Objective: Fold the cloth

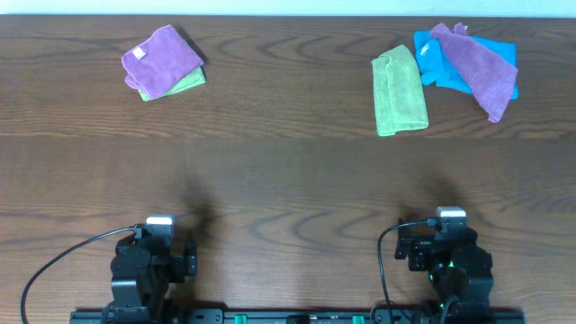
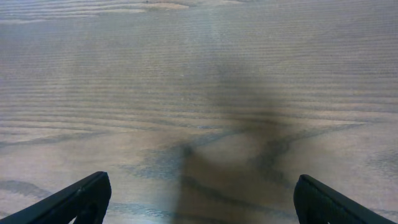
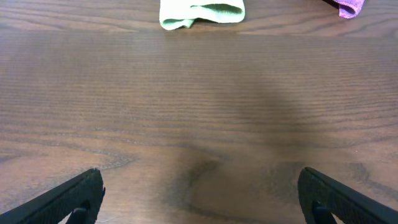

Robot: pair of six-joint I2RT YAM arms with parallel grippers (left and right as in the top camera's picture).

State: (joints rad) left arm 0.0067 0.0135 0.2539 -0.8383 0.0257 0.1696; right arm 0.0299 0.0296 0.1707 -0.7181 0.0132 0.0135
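A green cloth (image 1: 400, 92) lies folded at the back right of the table; its near edge shows at the top of the right wrist view (image 3: 202, 14). Beside it a purple cloth (image 1: 477, 59) lies loose over a blue cloth (image 1: 438, 58). At the back left a folded purple cloth (image 1: 162, 58) sits on a folded green cloth (image 1: 186, 84). My left gripper (image 2: 200, 198) is open and empty near the front left edge. My right gripper (image 3: 201, 198) is open and empty near the front right edge. Both are far from the cloths.
The dark wooden table (image 1: 288, 180) spans the view. Both arm bases (image 1: 148, 270) sit on a rail at the front edge, with black cables looping beside them.
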